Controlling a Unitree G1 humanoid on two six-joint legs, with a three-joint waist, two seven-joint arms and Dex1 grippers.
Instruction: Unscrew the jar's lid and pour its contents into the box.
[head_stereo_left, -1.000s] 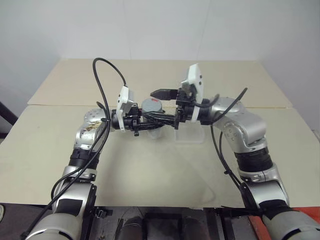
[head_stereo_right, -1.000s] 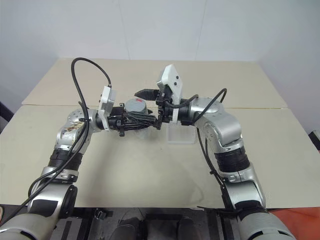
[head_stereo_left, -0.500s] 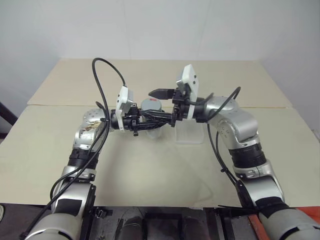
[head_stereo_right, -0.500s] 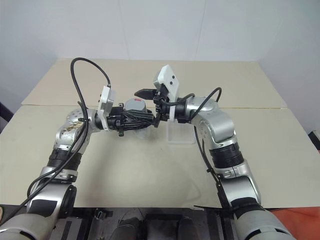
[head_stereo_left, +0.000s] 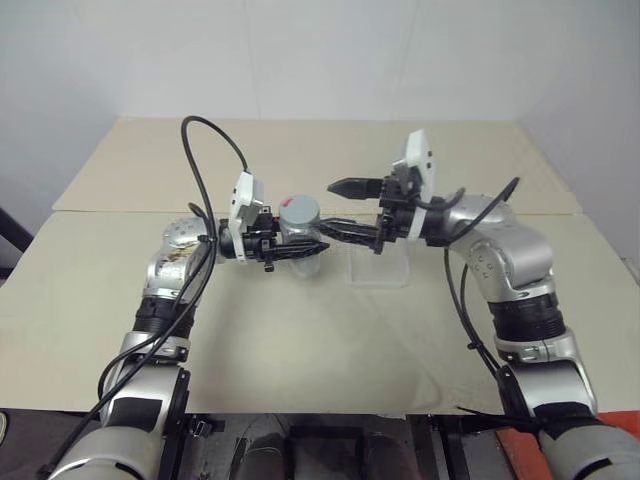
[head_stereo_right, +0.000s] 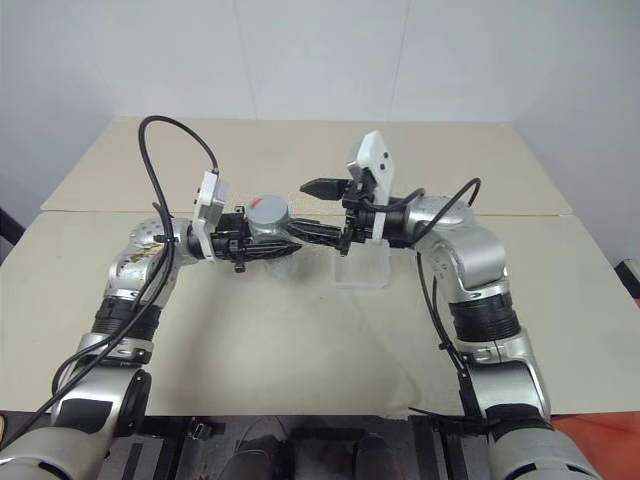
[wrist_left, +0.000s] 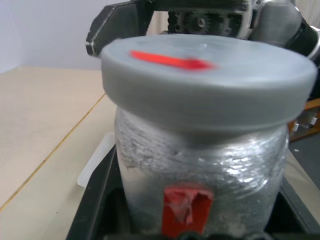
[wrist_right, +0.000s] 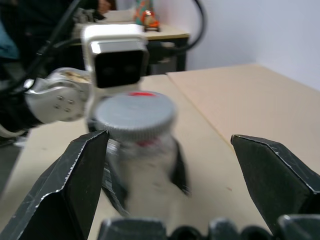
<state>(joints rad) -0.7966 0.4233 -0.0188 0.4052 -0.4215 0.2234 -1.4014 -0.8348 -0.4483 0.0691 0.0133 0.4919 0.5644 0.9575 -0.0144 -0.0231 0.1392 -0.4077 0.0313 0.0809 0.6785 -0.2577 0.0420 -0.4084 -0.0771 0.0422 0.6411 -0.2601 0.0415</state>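
Near the middle of the left eye frame, the left end effector (head_stereo_left: 296, 247) holds the jar (head_stereo_left: 300, 232) upright above the surface (head_stereo_left: 300, 330). Its two black fingers are closed on the lower body of the jar, one on each side. The lid (head_stereo_left: 299, 211) is on the jar; it is round and grey, and there is a red mark on its top. In the left wrist view the jar (wrist_left: 200, 175) looks wrapped in silvery material, with a red label mark low on its front, and the lid (wrist_left: 207, 77) sits a little wider than the body.

The right end effector (head_stereo_left: 345, 208) comes from the right side of the frame and points toward the jar. It is wide open and holds nothing: one finger (head_stereo_left: 352, 186) is higher, beyond the jar, and the other lies lower, just beside the jar. In the right wrist view the two fingers (wrist_right: 75, 175) stand far apart, with the lid (wrist_right: 135, 116) between them, and I see a gap only on the right side.

The box (head_stereo_left: 380, 268), of clear plastic, rests on the surface under the right end effector, just to the right of the jar in the frame. I cannot tell whether anything is inside it.
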